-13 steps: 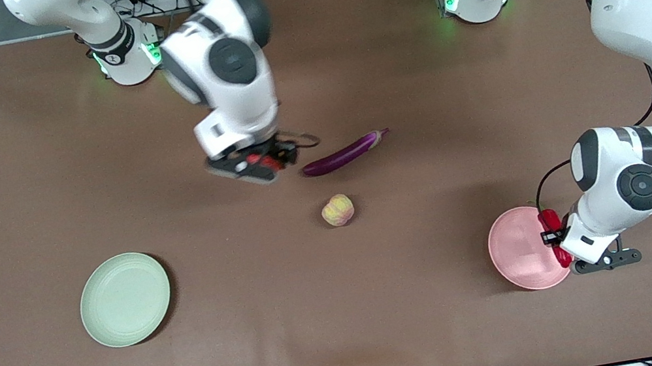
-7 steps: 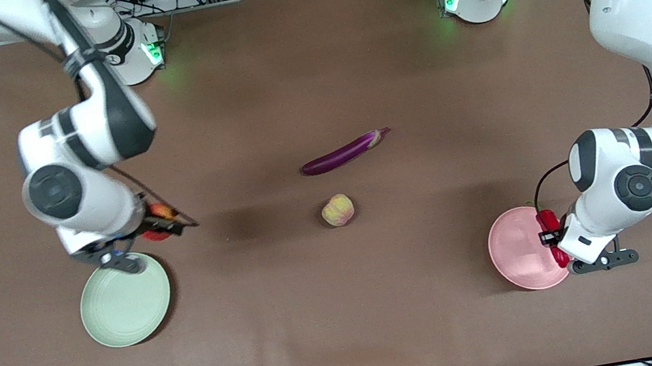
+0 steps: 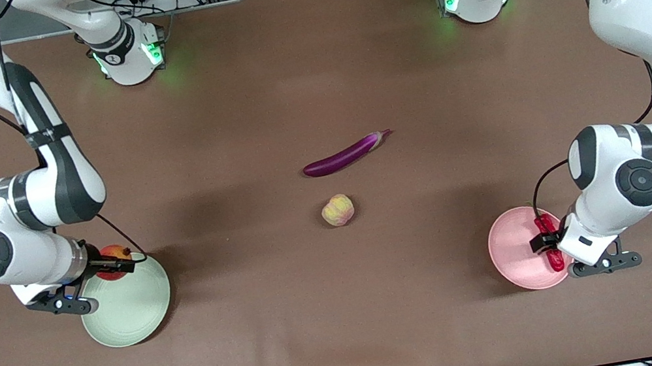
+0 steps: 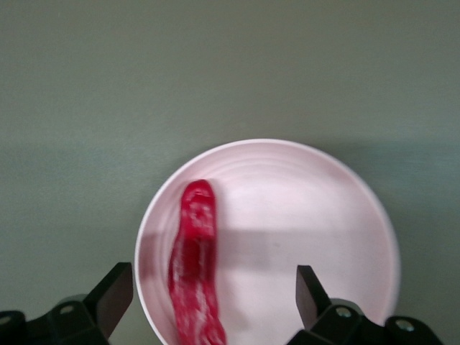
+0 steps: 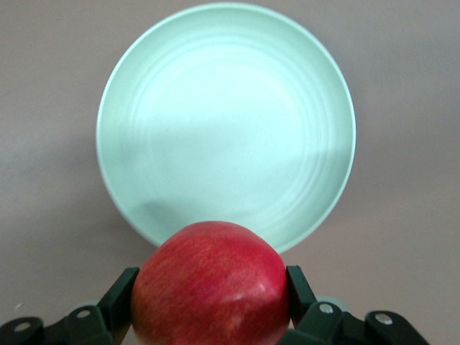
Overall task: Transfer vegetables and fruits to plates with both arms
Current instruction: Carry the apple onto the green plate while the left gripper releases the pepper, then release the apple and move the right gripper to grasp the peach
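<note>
Right gripper [image 3: 108, 267]: has swung from mid-table, beside the eggplant [image 3: 346, 154], to the rim of the green plate [image 3: 135, 311] near the front edge at the right arm's end; fingers clamped on the apple [image 3: 110, 253], which hangs over the plate's rim, not yet set down. Right arm folded low, elbow out toward the table's end. Left gripper [image 3: 549, 243]: over the pink plate [image 3: 513, 251] near the front edge at the left arm's end; fingers now spread wide, the chili [image 3: 551, 251] released and lying on the plate. One transfer looks done, a second close. Eggplant and peach [image 3: 338, 210]: untouched at table centre, peach nearer the front edge.
</note>
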